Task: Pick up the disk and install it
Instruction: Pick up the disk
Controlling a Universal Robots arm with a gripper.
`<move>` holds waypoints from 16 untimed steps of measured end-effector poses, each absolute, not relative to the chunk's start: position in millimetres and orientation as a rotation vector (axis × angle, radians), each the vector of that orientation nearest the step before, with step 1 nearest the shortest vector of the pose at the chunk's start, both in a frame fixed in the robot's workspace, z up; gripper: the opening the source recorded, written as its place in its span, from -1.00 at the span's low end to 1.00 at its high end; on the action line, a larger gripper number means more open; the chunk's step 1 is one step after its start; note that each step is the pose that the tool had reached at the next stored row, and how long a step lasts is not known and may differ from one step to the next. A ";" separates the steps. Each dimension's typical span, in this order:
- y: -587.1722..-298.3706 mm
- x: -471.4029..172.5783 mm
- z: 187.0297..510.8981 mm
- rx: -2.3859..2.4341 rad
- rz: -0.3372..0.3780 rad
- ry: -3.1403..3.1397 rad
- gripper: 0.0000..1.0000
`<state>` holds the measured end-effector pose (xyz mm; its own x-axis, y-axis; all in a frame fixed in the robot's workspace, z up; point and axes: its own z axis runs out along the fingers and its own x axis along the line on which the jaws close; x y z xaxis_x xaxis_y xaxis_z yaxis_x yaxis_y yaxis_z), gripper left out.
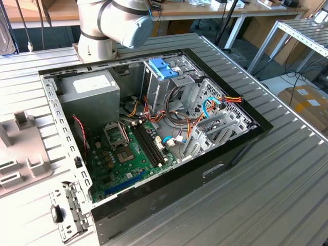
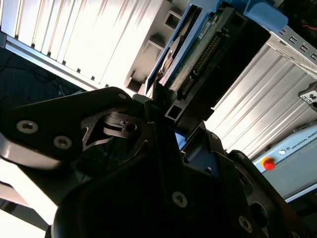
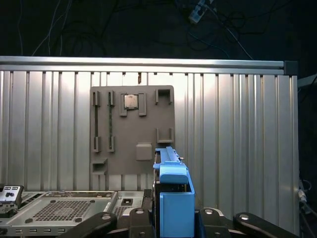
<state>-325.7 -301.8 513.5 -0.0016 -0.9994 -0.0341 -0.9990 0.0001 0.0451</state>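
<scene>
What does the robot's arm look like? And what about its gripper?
The arm is made of fat silver-grey tubes, with a rounded pale blue-grey cap at the joint. The gripper is black, built from flat angular links joined with shiny round silver screws.

The arm (image 1: 115,23) is cut off by the edge of the exterior view, so its wrist end is out of sight there. In the first wrist view the disk (image 3: 173,198) shows only its blue bracket edge-on. The rest runs past the picture's edge where the gripper (image 3: 173,225) clamps it, and dark linkage hides where the jaws touch it. In the second wrist view the disk (image 2: 198,54) has its label side turned away and its far end cropped. The grey tray (image 1: 20,148) runs off the exterior view's left.
</scene>
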 end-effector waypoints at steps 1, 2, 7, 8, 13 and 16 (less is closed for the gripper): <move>-301.8 -323.9 513.4 2.214 -0.088 -2.216 -0.27; -301.8 -322.6 513.4 2.214 -0.088 -2.216 -0.27; -301.8 -316.7 513.4 2.214 -0.088 -2.216 -0.27; -301.8 -315.5 513.4 2.214 -0.088 -2.216 -0.27; -301.8 -309.1 513.3 2.214 -0.088 -2.216 -0.27; -301.8 -305.0 513.4 2.214 -0.089 -2.216 -0.27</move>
